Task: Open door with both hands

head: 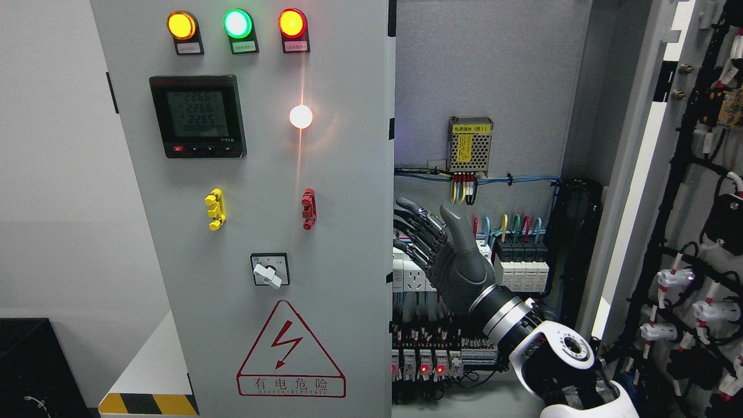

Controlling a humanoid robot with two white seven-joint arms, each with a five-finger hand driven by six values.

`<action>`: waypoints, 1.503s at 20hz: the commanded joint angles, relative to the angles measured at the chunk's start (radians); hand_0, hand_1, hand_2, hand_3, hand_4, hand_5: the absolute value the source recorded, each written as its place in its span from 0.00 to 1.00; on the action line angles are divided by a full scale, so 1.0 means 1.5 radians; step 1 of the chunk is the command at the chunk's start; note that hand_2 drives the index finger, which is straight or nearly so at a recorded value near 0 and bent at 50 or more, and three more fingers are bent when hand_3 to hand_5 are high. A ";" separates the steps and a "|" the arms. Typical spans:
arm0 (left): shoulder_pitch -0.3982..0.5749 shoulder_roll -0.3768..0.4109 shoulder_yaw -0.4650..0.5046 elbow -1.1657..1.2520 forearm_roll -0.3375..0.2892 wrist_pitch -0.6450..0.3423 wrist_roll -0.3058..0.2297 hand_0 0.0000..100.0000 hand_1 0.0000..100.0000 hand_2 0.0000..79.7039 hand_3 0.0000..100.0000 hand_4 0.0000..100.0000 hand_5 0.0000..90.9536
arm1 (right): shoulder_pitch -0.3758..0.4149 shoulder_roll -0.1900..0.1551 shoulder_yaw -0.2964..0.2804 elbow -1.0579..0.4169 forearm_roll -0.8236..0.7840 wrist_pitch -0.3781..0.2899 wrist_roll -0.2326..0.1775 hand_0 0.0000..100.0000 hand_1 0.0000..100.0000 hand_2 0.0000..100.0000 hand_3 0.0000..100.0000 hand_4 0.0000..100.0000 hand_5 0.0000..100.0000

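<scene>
Nearest us, our right hand (450,258), dark grey with jointed fingers on a glossy white forearm, reaches in from the lower right with fingers spread wide, holding nothing, fingertips at the free edge of the matt grey sheet-metal left door (325,244). Our left hand is out of view. This door is not yet swung out, while the pale grey right door (641,145) stands open. We judge the risk is fingers slipping past the thin edge into the coloured wires and terminal blocks (516,255) just behind. Farther back sits a perforated metal power supply (469,146).
</scene>
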 commanded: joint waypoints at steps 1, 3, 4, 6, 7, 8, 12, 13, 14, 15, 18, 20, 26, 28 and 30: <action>0.005 0.000 0.016 0.000 0.000 0.000 0.000 0.00 0.00 0.00 0.00 0.00 0.00 | -0.018 -0.012 -0.003 0.054 -0.030 0.000 0.007 0.19 0.00 0.00 0.00 0.00 0.00; 0.005 0.000 0.016 0.000 0.000 0.000 0.000 0.00 0.00 0.00 0.00 0.00 0.00 | -0.024 -0.014 -0.003 0.058 -0.039 0.000 0.034 0.19 0.00 0.00 0.00 0.00 0.00; 0.005 0.000 0.016 0.000 0.000 0.000 0.000 0.00 0.00 0.00 0.00 0.00 0.00 | -0.025 -0.019 -0.003 0.060 -0.039 0.000 0.049 0.19 0.00 0.00 0.00 0.00 0.00; 0.005 0.000 0.016 0.000 0.000 0.000 0.000 0.00 0.00 0.00 0.00 0.00 0.00 | -0.030 -0.025 -0.004 0.065 -0.039 0.000 0.064 0.19 0.00 0.00 0.00 0.00 0.00; 0.005 0.000 0.016 -0.001 0.000 0.000 0.000 0.00 0.00 0.00 0.00 0.00 0.00 | -0.031 -0.026 -0.004 0.066 -0.040 0.000 0.066 0.19 0.00 0.00 0.00 0.00 0.00; 0.004 0.000 0.016 0.000 0.000 0.000 0.000 0.00 0.00 0.00 0.00 0.00 0.00 | -0.032 -0.026 -0.004 0.067 -0.040 0.000 0.066 0.19 0.00 0.00 0.00 0.00 0.00; 0.005 0.000 0.016 0.000 0.000 0.000 0.000 0.00 0.00 0.00 0.00 0.00 0.00 | -0.038 -0.027 -0.002 0.085 -0.051 0.002 0.067 0.19 0.00 0.00 0.00 0.00 0.00; 0.005 0.000 0.016 0.000 0.000 0.000 0.000 0.00 0.00 0.00 0.00 0.00 0.00 | -0.041 -0.027 -0.002 0.086 -0.055 0.005 0.067 0.19 0.00 0.00 0.00 0.00 0.00; 0.005 0.000 0.016 0.000 0.000 0.000 0.000 0.00 0.00 0.00 0.00 0.00 0.00 | -0.043 -0.027 -0.001 0.089 -0.059 0.011 0.067 0.19 0.00 0.00 0.00 0.00 0.00; 0.005 0.000 0.016 0.000 0.000 0.000 0.000 0.00 0.00 0.00 0.00 0.00 0.00 | -0.045 -0.027 0.000 0.091 -0.059 0.012 0.067 0.19 0.00 0.00 0.00 0.00 0.00; 0.005 0.000 0.016 0.000 0.000 0.000 0.000 0.00 0.00 0.00 0.00 0.00 0.00 | -0.048 -0.027 0.003 0.090 -0.059 0.013 0.068 0.19 0.00 0.00 0.00 0.00 0.00; 0.005 0.000 0.016 0.000 0.000 0.000 0.000 0.00 0.00 0.00 0.00 0.00 0.00 | -0.048 -0.027 0.003 0.086 -0.059 0.012 0.068 0.19 0.00 0.00 0.00 0.00 0.00; 0.005 0.000 0.016 0.000 0.000 0.000 0.000 0.00 0.00 0.00 0.00 0.00 0.00 | -0.048 -0.027 0.004 0.083 -0.060 0.013 0.106 0.19 0.00 0.00 0.00 0.00 0.00; 0.005 0.000 0.016 0.000 0.000 0.000 0.000 0.00 0.00 0.00 0.00 0.00 0.00 | -0.048 -0.027 0.004 0.080 -0.060 0.013 0.111 0.19 0.00 0.00 0.00 0.00 0.00; 0.005 0.000 0.016 0.000 0.000 0.000 0.000 0.00 0.00 0.00 0.00 0.00 0.00 | -0.049 -0.027 0.005 0.080 -0.060 0.013 0.111 0.19 0.00 0.00 0.00 0.00 0.00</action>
